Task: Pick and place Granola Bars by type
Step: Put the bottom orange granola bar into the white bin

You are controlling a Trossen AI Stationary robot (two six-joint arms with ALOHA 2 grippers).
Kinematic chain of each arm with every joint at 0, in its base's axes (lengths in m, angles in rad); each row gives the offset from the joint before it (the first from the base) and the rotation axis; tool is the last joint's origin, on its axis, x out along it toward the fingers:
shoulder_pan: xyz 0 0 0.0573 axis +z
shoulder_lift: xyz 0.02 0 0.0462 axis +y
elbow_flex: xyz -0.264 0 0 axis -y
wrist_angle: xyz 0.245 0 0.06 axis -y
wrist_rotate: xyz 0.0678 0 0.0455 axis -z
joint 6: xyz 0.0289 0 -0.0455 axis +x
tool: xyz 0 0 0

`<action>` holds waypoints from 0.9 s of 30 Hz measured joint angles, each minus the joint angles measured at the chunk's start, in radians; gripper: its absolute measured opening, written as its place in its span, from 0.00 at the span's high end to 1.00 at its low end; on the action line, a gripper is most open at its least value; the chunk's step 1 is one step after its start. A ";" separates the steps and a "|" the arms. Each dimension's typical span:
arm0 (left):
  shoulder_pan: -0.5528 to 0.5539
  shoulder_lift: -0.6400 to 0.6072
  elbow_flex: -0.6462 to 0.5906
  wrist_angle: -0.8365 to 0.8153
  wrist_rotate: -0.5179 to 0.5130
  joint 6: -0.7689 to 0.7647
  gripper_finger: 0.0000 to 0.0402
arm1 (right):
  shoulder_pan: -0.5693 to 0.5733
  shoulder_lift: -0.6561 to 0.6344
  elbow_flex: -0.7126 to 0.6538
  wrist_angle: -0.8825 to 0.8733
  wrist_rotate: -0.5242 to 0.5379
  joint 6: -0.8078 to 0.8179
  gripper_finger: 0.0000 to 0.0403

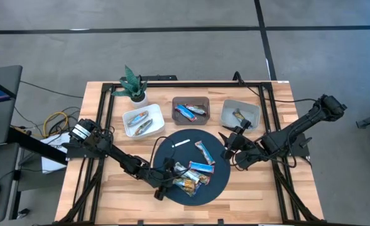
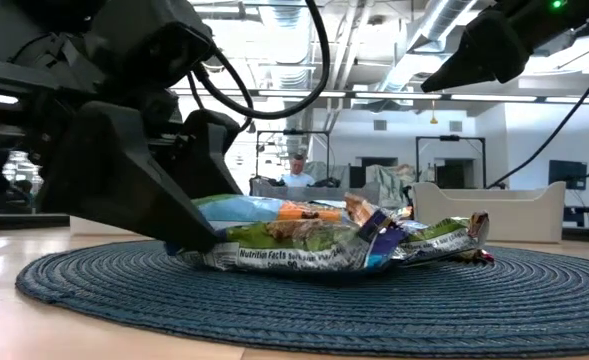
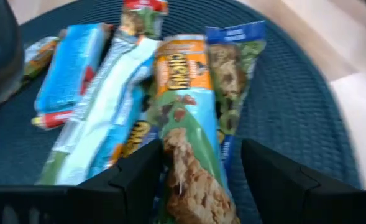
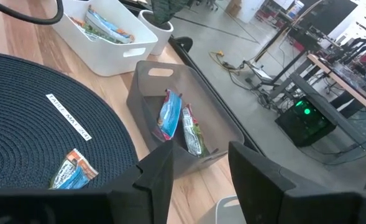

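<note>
— What are the surfaces like?
— Glossy, crinkled foil on the granola bars (image 3: pixel 189 124); a matt woven mat (image 1: pixel 217 182); a pale wooden table (image 1: pixel 285 125); smooth plastic bins (image 4: pixel 117 46).

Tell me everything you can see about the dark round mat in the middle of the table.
The round mat is a dark blue-black woven disc, ribbed in concentric rings, lying flat on the wooden table in front of three bins. A heap of granola bars sits on its front-left part, one more bar lies apart nearer the middle, and a thin white strip with small print rests near its far edge. The left tool is down at the heap, open, its fingers either side of a bar.
</note>
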 joint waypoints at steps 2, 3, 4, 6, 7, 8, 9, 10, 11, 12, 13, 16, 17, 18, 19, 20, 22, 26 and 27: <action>0.004 -0.007 -0.001 0.000 0.027 0.000 0.46 | 0.000 0.000 0.000 0.000 0.000 0.000 0.64; 0.005 -0.008 -0.001 0.005 0.041 0.000 0.46 | 0.000 0.000 0.000 0.000 0.000 0.000 0.64; 0.007 -0.012 -0.001 -0.002 0.049 -0.001 0.46 | 0.000 0.000 0.000 0.000 -0.001 0.000 0.64; 0.012 -0.024 -0.002 -0.020 0.051 -0.003 0.46 | 0.000 0.000 0.000 0.000 -0.001 0.000 0.65; 0.015 -0.029 -0.002 -0.029 0.050 -0.008 0.46 | 0.000 0.000 0.000 0.000 -0.001 0.001 0.65; 0.019 -0.035 -0.002 -0.046 0.050 -0.012 0.46 | 0.000 0.000 0.000 0.001 -0.002 0.001 0.65; 0.022 -0.039 -0.002 -0.058 0.050 -0.016 0.46 | 0.000 0.000 0.000 0.003 -0.002 0.001 0.65; 0.026 -0.040 -0.002 -0.063 0.050 -0.022 0.46 | 0.000 0.000 0.000 0.003 -0.002 0.002 0.65; 0.031 -0.040 -0.002 -0.070 0.050 -0.028 0.46 | 0.000 0.000 0.000 0.003 -0.002 0.001 0.65; 0.036 -0.040 -0.002 -0.079 0.050 -0.032 0.46 | 0.000 0.000 0.000 0.003 -0.002 0.002 0.65; 0.040 -0.040 -0.002 -0.085 0.050 -0.037 0.46 | 0.000 0.000 0.000 0.003 -0.002 0.002 0.65; 0.052 -0.041 -0.002 -0.097 0.050 -0.052 0.46 | 0.000 0.000 0.000 0.003 -0.002 0.001 0.65; 0.053 -0.041 -0.002 -0.099 0.051 -0.052 0.46 | 0.000 0.000 0.000 0.003 -0.002 0.001 0.65; 0.053 -0.041 -0.002 -0.099 0.057 -0.052 0.46 | 0.000 0.000 0.000 0.003 -0.002 0.001 0.66; 0.053 -0.041 -0.002 -0.098 0.065 -0.051 0.46 | 0.000 0.000 0.000 0.003 -0.002 0.001 0.66; 0.054 -0.041 -0.002 -0.097 0.071 -0.048 0.46 | 0.000 0.000 0.000 0.003 -0.002 0.001 0.66; 0.054 -0.041 -0.002 -0.094 0.077 -0.048 0.46 | 0.000 0.000 0.000 0.003 -0.002 0.003 0.66; 0.054 -0.044 -0.002 -0.094 0.088 -0.046 0.46 | 0.000 0.000 0.000 0.003 -0.002 0.006 0.66; 0.054 -0.045 -0.002 -0.092 0.089 -0.046 0.46 | 0.000 0.000 0.000 0.002 -0.002 0.006 0.66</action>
